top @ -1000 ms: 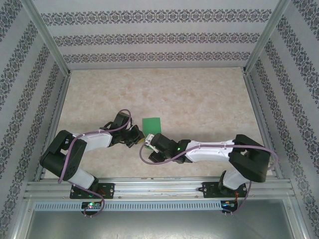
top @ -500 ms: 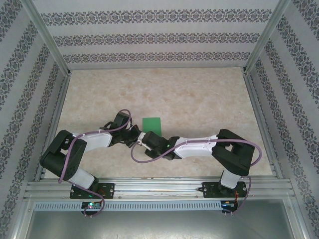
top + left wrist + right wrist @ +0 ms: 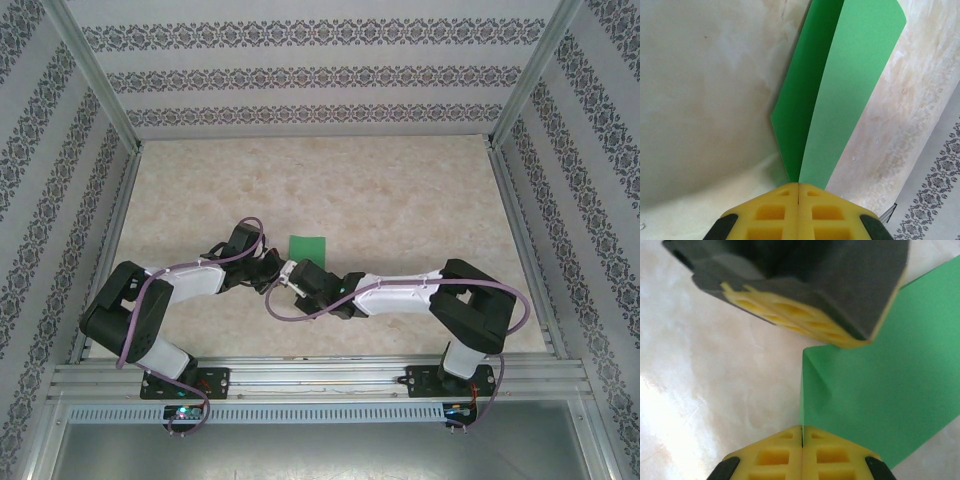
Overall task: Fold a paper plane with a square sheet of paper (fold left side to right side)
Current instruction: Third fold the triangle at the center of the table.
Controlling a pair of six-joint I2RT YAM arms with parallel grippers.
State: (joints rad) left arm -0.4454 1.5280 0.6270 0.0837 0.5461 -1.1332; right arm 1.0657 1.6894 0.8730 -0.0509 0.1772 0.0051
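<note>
The square sheet of paper (image 3: 306, 247) is bright green and lies near the table's middle, its near edge lifted. In the left wrist view the sheet (image 3: 850, 75) rises from the jaws as two leaves meeting at a crease. My left gripper (image 3: 799, 184) is shut on it there. My right gripper (image 3: 802, 428) is shut on the sheet's (image 3: 880, 390) edge, near a corner with a slanted crease. The left gripper's fingers (image 3: 805, 290) sit just beyond. From above, left gripper (image 3: 271, 274) and right gripper (image 3: 287, 272) almost touch at the paper's near left corner.
The marbled tabletop (image 3: 400, 190) is boxed in by patterned walls (image 3: 320, 75) and aluminium posts. A metal rail (image 3: 320, 375) runs along the near edge at the arm bases. Both arms reach inward, with purple cables looping close to the grippers.
The right arm swung left up to the left gripper, and its jaws went from open to shut on the paper's edge. The left arm and the paper stayed put.
</note>
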